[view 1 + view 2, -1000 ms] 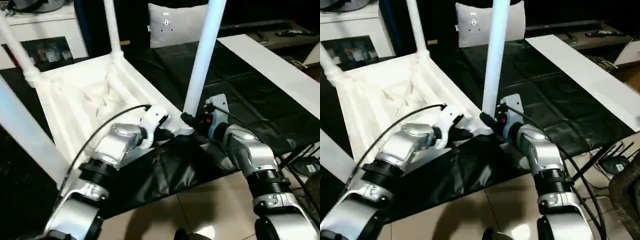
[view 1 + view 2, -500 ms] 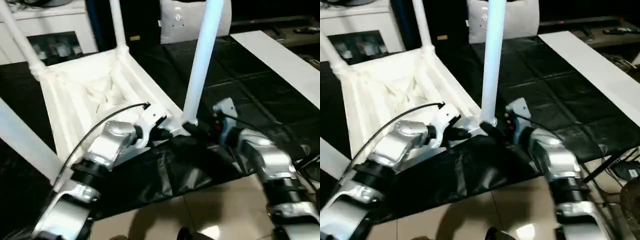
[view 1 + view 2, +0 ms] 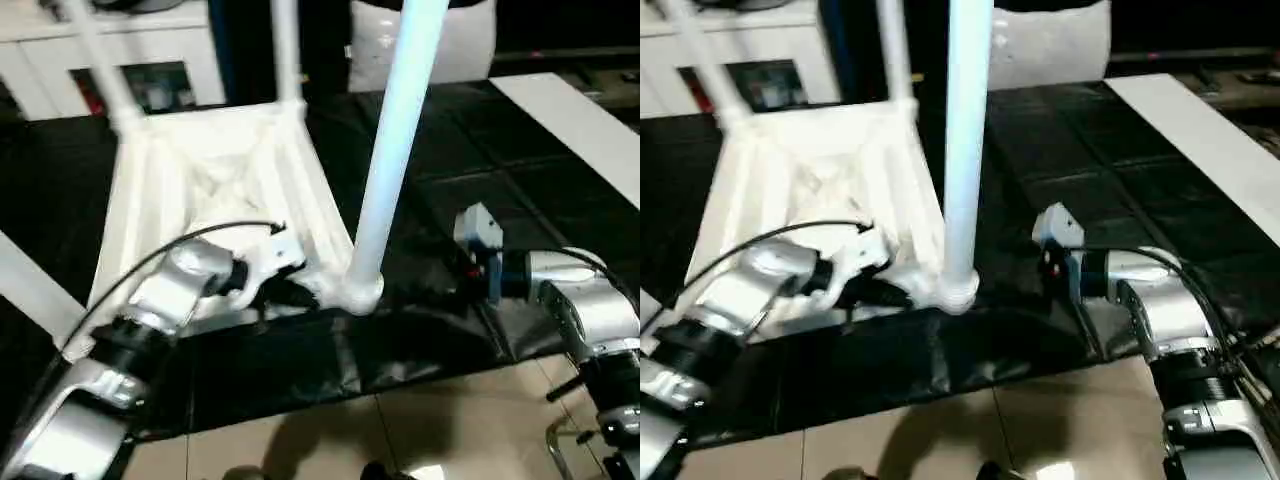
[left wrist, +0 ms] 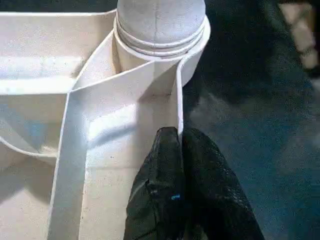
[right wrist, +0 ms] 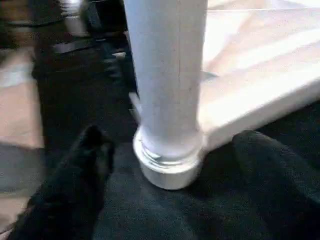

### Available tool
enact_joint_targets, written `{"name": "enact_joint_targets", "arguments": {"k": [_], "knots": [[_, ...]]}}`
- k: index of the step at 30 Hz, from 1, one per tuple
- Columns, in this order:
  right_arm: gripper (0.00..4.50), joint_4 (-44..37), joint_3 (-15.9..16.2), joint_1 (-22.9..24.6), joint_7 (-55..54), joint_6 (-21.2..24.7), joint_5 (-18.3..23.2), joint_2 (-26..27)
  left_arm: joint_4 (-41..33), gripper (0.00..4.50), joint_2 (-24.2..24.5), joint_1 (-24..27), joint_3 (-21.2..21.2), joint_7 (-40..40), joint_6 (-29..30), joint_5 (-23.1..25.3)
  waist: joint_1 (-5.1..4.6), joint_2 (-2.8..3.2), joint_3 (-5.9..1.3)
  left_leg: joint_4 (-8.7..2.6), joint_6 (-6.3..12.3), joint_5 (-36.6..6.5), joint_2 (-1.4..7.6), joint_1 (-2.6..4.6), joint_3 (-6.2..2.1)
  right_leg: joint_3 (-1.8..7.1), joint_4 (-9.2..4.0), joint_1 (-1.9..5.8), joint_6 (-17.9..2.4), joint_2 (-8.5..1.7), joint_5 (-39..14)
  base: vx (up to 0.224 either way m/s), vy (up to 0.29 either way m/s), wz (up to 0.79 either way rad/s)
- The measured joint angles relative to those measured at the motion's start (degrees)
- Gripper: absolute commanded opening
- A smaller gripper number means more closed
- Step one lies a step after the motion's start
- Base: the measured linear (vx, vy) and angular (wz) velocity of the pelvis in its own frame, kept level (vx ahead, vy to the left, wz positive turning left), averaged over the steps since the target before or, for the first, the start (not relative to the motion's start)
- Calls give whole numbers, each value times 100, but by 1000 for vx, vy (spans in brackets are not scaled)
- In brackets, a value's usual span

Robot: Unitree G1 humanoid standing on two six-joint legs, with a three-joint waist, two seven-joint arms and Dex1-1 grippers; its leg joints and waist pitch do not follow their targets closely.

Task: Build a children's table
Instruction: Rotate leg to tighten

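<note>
White plastic forms the upturned children's table [image 3: 210,190], laid ribbed side up on a black mat [image 3: 300,350] over the tiled floor [image 3: 420,430], its long tapered legs [image 3: 395,150] standing upward from the rounded corner sockets. At the near right corner, the left pincer [image 4: 177,137] is clenched on the thin rim wall of the table top, just beside the socket. The right pincer [image 5: 170,150] is closing, its black fingers [image 5: 92,150] spread on either side of that corner's leg base, apart from it. A white pillow [image 3: 450,45] lies far behind.
</note>
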Motion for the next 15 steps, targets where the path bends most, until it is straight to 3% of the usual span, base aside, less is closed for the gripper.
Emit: {"name": "enact_joint_targets", "arguments": {"k": [4,15], "knots": [[358,-11,227,6,270,6,52,-3,-35,0,23,0,-142,-257,-107,-35,111,1,-2,1,-1,1,-8,25,13,36,8,10,0,2,0,0,0,0],[247,440,432,-279,634,51,64,316,-38,0,-14,1,-240,-476,-196,-34,84,-6,-6,-1,-1,1,-18,46,33,65,9,23,8,4,5,0,0,0]]}}
